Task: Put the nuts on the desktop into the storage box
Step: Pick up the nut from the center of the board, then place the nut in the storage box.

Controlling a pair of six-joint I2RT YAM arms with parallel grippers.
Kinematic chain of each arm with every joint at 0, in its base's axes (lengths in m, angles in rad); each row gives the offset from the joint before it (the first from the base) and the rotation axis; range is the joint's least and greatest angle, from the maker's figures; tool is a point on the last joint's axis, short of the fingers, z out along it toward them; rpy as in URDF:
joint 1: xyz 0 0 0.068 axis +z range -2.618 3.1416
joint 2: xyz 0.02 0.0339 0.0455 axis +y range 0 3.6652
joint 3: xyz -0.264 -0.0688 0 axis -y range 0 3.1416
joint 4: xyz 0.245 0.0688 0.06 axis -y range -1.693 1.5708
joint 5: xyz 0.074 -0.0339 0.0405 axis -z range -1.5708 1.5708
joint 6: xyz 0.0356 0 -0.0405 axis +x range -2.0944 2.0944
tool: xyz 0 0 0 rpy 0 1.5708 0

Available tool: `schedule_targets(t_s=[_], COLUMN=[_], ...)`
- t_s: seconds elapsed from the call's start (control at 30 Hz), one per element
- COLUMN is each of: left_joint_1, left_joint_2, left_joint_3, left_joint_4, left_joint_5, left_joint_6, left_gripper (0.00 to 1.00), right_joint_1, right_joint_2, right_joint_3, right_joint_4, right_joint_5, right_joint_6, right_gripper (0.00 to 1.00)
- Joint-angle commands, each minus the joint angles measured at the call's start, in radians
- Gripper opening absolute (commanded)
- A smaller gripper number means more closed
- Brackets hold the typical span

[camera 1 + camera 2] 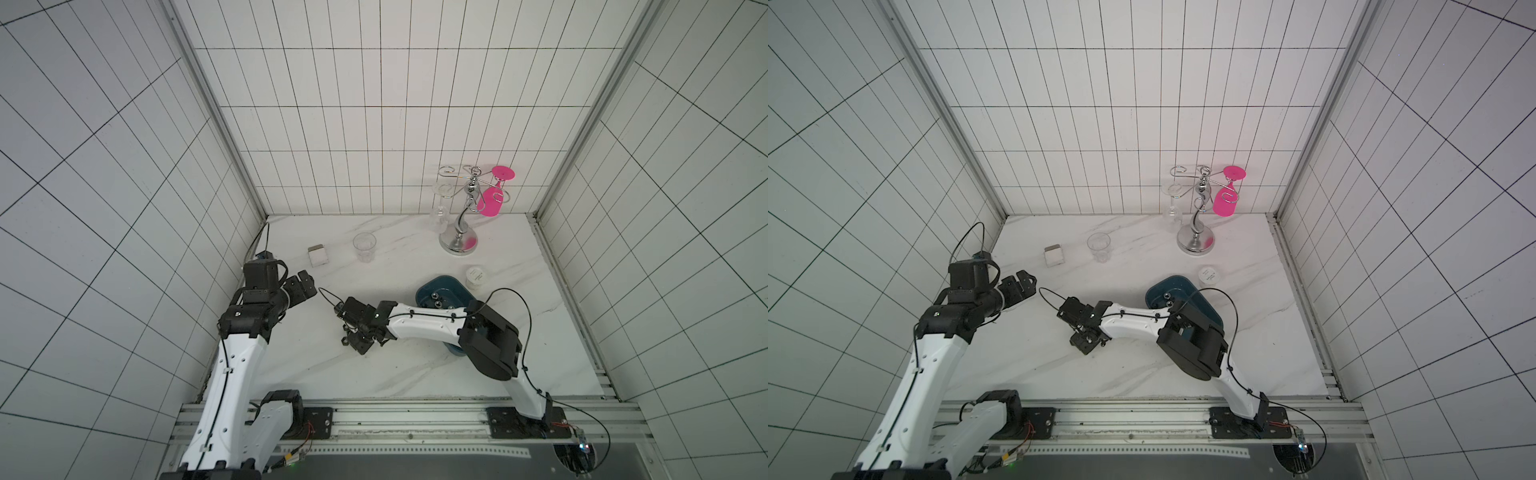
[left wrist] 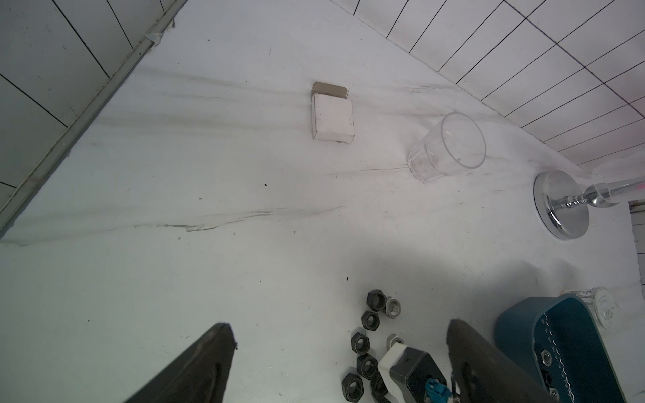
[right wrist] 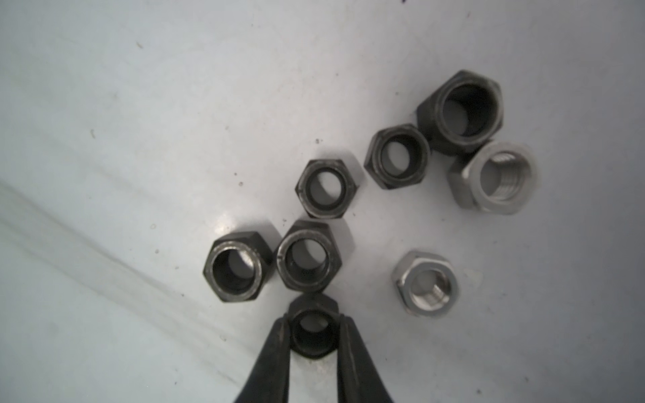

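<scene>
Since my right pincer (image 3: 313, 317) is clamped on one black nut (image 3: 314, 349) down on the desktop (image 3: 122, 139), the storage box (image 1: 430, 293) lies off to my right under that arm's forearm — left pincer (image 1: 307, 284) wide, idle.

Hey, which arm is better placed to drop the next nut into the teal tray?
Right. The right gripper is shut on a black nut, and the tray lies partly under that arm. The left gripper hangs open and empty, off to the side.
</scene>
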Motion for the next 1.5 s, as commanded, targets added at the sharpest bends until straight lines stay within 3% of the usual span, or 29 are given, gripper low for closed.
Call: schedule_targets(t_s=[0.0, 0.2, 0.43, 0.63, 0.83, 1.3, 1.47], left_joint_1=[0.006, 0.005, -0.019, -0.089, -0.110, -0.111, -0.111], left_joint_2=[-0.006, 0.021, 0.043, 0.078, 0.117, 0.101, 0.099], left_joint_3=[0.032, 0.053, 0.038, 0.030, 0.043, 0.049, 0.050], left_joint_4=[-0.001, 0.034, 0.088, 0.124, 0.151, 0.132, 0.128], left_joint_5=[0.019, 0.100, 0.134, 0.100, 0.093, 0.058, 0.058], left_joint_6=[0.001, -0.023, -0.067, -0.089, -0.104, -0.078, -0.078], left_gripper=[0.99, 0.98, 0.98, 0.98, 0.98, 0.98, 0.98], right_joint_1=[-0.025, -0.118, -0.381, -0.576, -0.660, -0.705, -0.703], right_joint_2=[-0.135, -0.381, -0.571, -0.519, -0.436, -0.317, -0.330], right_joint_3=[-0.059, -0.207, -0.392, -0.396, -0.397, -0.424, -0.426], right_joint_4=[0.051, 0.095, 0.052, -0.079, -0.081, -0.050, -0.058], right_joint_5=[0.017, 0.022, -0.005, -0.041, -0.059, -0.058, -0.061], right_joint_6=[0.024, 0.064, 0.110, 0.074, 0.043, 0.024, 0.022], right_gripper=[0.18, 0.19, 0.19, 0.20, 0.19, 0.24, 0.30])
